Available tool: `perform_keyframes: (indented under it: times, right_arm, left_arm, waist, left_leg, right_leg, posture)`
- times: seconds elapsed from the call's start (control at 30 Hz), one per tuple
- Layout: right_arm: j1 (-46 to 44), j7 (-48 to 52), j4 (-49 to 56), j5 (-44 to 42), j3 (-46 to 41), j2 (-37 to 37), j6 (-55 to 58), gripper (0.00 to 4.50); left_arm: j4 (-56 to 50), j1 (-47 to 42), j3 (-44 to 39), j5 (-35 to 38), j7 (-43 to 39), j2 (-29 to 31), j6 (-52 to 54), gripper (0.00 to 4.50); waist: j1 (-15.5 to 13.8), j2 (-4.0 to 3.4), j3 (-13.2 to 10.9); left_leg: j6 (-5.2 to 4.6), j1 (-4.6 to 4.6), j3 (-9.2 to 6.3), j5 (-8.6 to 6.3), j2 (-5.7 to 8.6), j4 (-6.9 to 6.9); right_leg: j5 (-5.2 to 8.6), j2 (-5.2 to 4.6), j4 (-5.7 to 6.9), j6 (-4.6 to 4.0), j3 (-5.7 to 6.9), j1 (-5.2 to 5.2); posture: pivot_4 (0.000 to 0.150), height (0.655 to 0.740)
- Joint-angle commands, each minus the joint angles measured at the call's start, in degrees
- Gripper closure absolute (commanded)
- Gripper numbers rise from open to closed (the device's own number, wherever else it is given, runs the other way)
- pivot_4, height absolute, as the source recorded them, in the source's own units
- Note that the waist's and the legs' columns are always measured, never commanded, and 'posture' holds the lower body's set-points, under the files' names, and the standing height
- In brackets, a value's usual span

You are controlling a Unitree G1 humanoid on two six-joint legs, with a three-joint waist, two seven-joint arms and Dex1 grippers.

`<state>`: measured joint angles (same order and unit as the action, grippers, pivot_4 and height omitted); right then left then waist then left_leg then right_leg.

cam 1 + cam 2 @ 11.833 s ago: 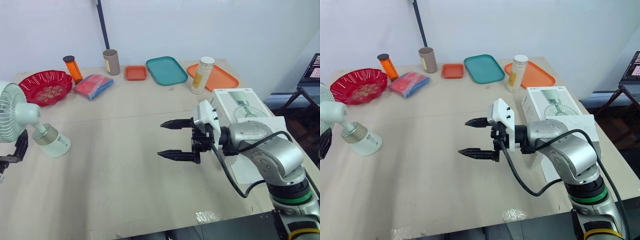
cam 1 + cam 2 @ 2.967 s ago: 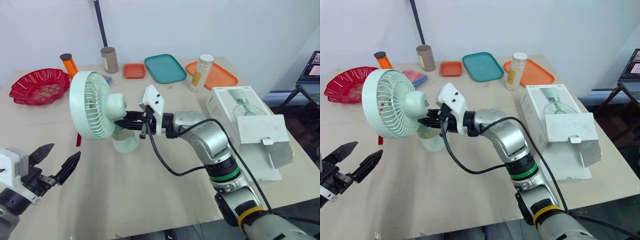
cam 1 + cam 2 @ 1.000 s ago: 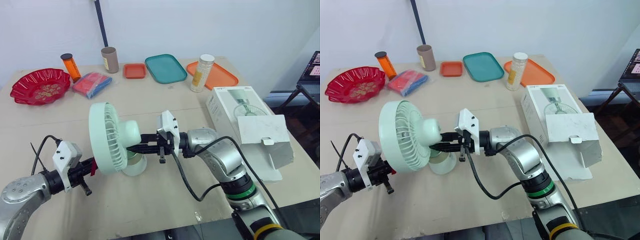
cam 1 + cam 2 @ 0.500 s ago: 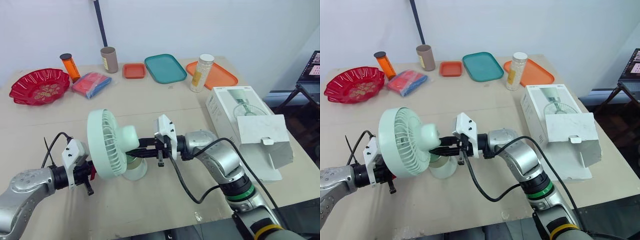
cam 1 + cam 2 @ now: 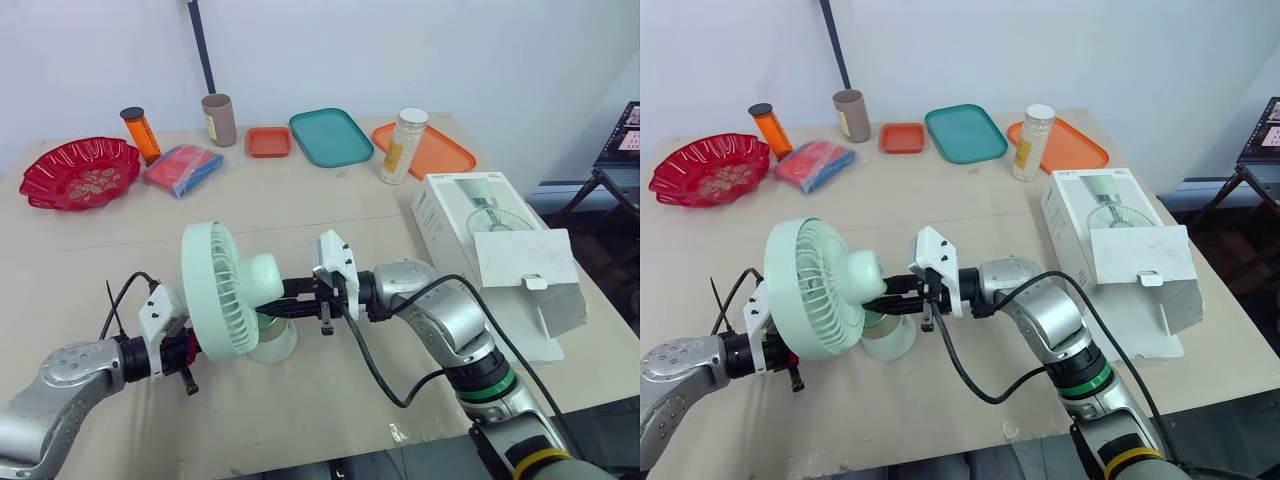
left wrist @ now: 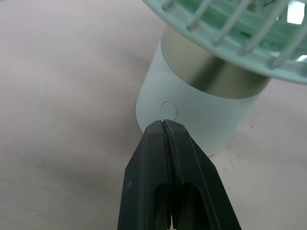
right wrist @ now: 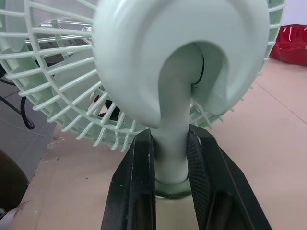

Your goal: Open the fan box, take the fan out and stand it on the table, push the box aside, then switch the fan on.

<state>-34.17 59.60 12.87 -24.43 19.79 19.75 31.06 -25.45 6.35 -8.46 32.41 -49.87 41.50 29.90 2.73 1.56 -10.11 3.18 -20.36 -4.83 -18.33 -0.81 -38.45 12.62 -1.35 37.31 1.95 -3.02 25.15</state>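
Steadying the upright fan (image 5: pixel 225 300) near the surface's (image 5: pixel 320 205) front edge, right claw (image 7: pixel 170 138) clenched on its neck and box (image 5: pixel 497 262) open at the right edge, I judge switch-on is next: my pinched-shut left claw (image 6: pixel 164 125) needs one short press on the base button (image 6: pixel 169 109).

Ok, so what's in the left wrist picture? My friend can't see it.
The left end effector, its two black fingers shut together, points its tip right at a small oval button low on the pale green fan. The fan stands on a tan table.
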Motion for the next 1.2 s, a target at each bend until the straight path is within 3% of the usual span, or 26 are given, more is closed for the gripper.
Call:
perform_keyframes:
  times: [0.03, 1.2]
  right_arm:
    - [-0.76, 0.16, 3.79, -2.16, -1.38, -0.36, 0.02, 4.16]
    - [-0.51, -0.92, 4.85, -2.53, -1.15, 0.62, 1.20, 4.16]
  left_arm:
    - [-0.69, -0.87, 0.53, -0.38, 0.30, -0.42, -0.80, 4.42]
    - [-2.33, -0.16, 2.23, -0.43, 3.04, -3.16, 0.05, 4.42]
  waist:
    - [0.00, 0.00, 0.00]
    - [-0.02, 0.01, 0.01]
  left_leg:
    - [0.00, 0.00, 0.00, 0.00, 0.00, 0.00]
    - [0.00, 0.00, 0.00, 0.00, 0.00, -0.01]
  right_leg:
    - [0.00, 0.00, 0.00, 0.00, 0.00, 0.00]
    - [0.00, 0.00, 0.02, 0.00, 0.00, 0.00]
  posture:
    - [0.150, 0.7400]
    - [0.150, 0.7400]
